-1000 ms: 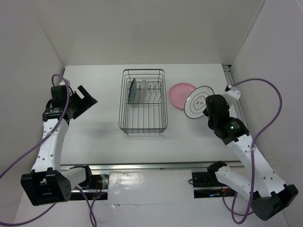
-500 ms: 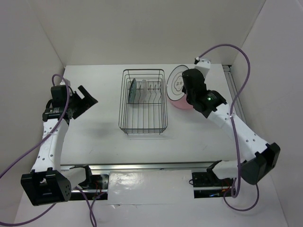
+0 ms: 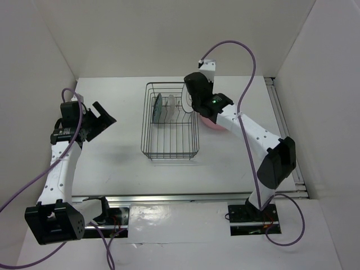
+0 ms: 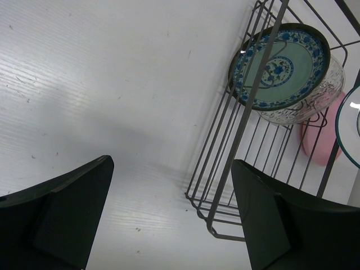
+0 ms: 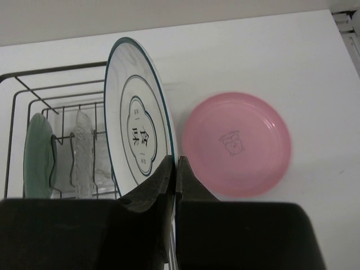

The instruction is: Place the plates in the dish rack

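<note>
Halfway: teal patterned plate (image 5: 38, 154) and clear glass plate (image 5: 83, 149) racked left of your right pincer (image 5: 175, 166), which pinches the white dark-rimmed plate (image 5: 135, 112); pink plate (image 5: 236, 143) right, unloaded.

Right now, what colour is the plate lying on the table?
The plate is pink, seen best in the right wrist view.

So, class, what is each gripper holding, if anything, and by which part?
The right gripper pinches the white plate by its rim; the left gripper is open and empty.
</note>
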Robot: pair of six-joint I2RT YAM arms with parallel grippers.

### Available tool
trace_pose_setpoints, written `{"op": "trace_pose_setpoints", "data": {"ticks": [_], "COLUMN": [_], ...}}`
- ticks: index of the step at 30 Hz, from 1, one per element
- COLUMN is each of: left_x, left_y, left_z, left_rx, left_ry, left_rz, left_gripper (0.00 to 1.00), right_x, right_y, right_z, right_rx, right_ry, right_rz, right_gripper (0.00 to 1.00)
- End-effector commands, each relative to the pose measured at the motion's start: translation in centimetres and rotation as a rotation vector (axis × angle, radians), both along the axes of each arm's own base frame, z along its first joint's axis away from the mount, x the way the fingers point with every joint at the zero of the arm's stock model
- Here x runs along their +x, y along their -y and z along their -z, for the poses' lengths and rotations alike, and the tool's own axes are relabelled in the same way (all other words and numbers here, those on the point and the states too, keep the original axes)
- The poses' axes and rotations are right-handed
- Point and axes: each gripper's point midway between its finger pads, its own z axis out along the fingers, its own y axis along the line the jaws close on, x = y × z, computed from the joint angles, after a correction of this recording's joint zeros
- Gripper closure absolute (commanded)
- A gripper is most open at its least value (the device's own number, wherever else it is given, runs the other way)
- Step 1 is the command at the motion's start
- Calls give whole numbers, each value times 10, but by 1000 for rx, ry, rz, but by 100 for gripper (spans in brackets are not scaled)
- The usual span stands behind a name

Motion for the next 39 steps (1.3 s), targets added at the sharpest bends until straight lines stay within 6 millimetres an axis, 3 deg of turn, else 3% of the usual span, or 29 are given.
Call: {"op": "trace_pose_setpoints", "data": {"ticks": [1, 6, 8, 15, 27, 39], "left_x": [6, 6, 6, 6, 6, 6], "left_y": [1, 1, 1, 1, 3, 3], "left_z": [-20, -20, -20, -20, -21, -21], "left_rx": [-13, -13, -13, -13, -19, -19], "left_ry": [70, 70, 70, 70, 71, 71], "left_rz": [0, 0, 0, 0, 8, 8], "left_gripper": [0, 0, 0, 0, 0, 0], "right_x": [12, 23, 22, 24, 23, 37], "right_y": [7, -7, -21, -35, -26, -40], "right_z": [-63, -54, -45, -42, -38, -2], "right_rx": [87, 61, 43, 21, -14, -49], "right_ry": [176, 173, 163, 183, 177, 134], "right_rz": [85, 106, 96, 144, 184, 185], "right_gripper": [100, 100, 100, 100, 100, 100]}}
